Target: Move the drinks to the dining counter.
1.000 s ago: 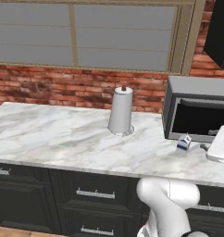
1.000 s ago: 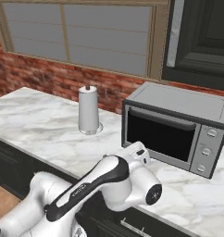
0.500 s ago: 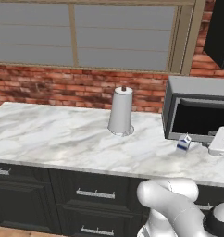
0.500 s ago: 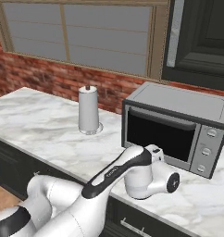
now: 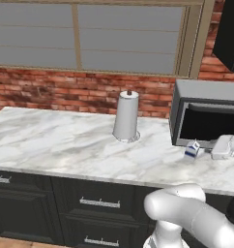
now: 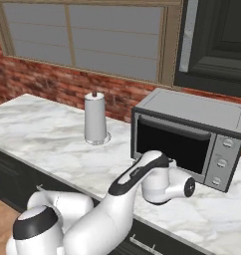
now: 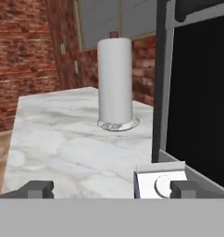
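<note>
Arm swings further right along counter front since a second ago. Gripper (image 7: 109, 189) now low beside blue carton (image 5: 191, 149), fingers spread, right fingertip (image 7: 183, 189) at carton top. Wrist now in front of microwave (image 6: 189, 135).

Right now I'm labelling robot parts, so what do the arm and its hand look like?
The arm is glossy white, built of rounded tubular links, with dark grey caps and a dark strip at its joints. The hand shows two small, dark grey, blocky finger tips. No cables are visible.
</note>
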Motion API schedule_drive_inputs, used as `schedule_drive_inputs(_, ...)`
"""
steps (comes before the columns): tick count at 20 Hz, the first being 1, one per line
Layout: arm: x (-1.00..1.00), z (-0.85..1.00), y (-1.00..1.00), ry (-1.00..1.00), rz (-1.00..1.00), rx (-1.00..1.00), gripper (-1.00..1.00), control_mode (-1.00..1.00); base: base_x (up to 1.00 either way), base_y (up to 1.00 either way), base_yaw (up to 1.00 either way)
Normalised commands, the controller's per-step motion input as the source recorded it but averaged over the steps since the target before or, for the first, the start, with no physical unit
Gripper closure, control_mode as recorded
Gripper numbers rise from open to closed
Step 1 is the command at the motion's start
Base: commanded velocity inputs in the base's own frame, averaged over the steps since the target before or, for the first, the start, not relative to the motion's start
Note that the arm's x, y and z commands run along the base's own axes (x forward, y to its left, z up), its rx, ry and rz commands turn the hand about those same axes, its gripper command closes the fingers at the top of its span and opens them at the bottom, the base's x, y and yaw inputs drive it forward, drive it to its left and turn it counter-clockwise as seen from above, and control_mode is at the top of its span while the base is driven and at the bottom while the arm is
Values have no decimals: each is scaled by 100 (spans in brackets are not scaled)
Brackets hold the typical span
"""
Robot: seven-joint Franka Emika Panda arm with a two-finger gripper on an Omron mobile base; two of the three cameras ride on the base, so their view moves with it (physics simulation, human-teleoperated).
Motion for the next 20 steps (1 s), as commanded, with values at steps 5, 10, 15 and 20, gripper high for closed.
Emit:
schedule_drive_inputs(5,28,-37,12,4,0,0,-100,-100,0,0,0)
schedule_drive_inputs(10,34,-22,0,2,-1,0,-100,-100,0,0,0)
schedule_drive_inputs(15,27,-21,0,2,-1,0,-100,-100,0,0,0)
schedule_drive_inputs(20,29,-21,0,0,0,0,-100,-100,0,0,0)
